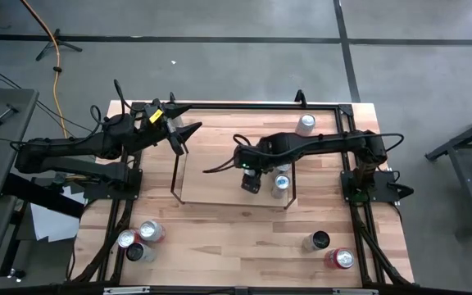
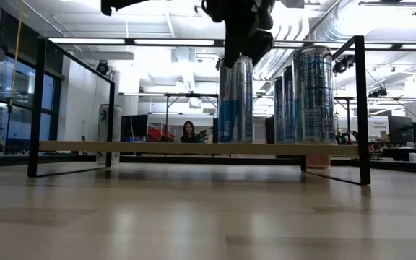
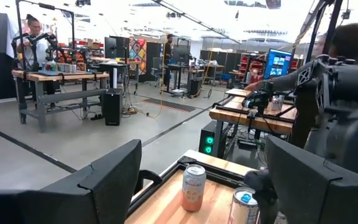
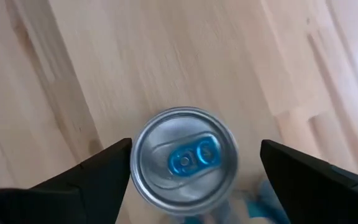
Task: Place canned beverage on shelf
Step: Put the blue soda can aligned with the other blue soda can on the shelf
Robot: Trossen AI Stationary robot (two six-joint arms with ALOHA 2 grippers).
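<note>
While the can (image 4: pixel 185 158) is standing upright on the shelf (image 1: pixel 211 184) directly beneath it, the right end effector (image 4: pixel 188 171), fingers spread and released, should be lifting straight up to avoid tipping it.

Bright overhead lights; low view backlit, tabletop (image 2: pixel 193 217) blurred w/ glare.

Overhead cam looks down; low cam level (both share shelf (image 1: pixel 232 176)).
</note>
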